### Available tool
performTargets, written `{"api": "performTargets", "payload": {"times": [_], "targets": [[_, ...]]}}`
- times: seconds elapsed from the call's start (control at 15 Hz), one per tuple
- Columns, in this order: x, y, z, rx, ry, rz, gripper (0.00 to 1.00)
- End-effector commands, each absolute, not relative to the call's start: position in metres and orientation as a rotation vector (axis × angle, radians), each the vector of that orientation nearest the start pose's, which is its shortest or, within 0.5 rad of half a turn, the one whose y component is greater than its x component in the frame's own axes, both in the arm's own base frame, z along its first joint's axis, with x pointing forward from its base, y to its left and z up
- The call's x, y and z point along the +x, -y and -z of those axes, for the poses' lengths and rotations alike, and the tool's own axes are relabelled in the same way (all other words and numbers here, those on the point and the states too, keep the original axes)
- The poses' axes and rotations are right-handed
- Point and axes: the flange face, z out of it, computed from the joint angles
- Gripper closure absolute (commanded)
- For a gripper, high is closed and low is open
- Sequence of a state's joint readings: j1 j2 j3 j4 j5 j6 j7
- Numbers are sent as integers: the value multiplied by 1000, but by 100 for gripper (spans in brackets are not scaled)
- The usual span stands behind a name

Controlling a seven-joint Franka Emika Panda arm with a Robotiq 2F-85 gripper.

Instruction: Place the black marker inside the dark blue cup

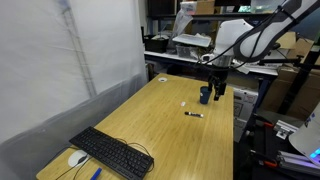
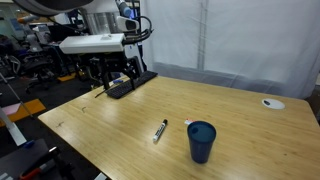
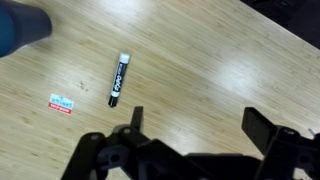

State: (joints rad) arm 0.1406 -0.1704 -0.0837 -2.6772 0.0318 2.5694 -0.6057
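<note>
While the hand (image 3: 193, 116) gapes (wide), black marker (image 3: 119, 80) lies flat.

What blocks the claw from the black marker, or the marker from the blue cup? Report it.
Nothing visible. The black marker lies alone on the bare table, the open claw above it; the dark blue cup stands nearby, the small white label off that path.

My worktop (image 1: 160, 120): long, light wood grain. Black marker (image 3: 119, 79) lies flat mid-worktop, lighter end toward top of my wrist view. Dark blue cup (image 2: 201, 141) upright near marker, not touching it. Small white object (image 1: 185, 104) flat near both, touching neither. Black keyboard (image 1: 112, 152) at one end, white mouse (image 1: 77, 158) just beside it. White round item (image 2: 271, 103) at opposite end; I can't tell what.
</note>
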Motion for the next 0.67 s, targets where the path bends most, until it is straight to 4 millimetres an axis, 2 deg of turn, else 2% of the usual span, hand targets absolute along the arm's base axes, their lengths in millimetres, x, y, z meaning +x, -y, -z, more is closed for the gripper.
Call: {"api": "performTargets", "payload": {"times": [0.0, 0.2, 0.4, 0.6], "targets": [[432, -46, -268, -2992, 959, 189, 0], [446, -41, -240, -3035, 796, 212, 0], [464, -19, -222, -3061, 687, 231, 0], [489, -1, -202, -3049, 663, 233, 0]]}}
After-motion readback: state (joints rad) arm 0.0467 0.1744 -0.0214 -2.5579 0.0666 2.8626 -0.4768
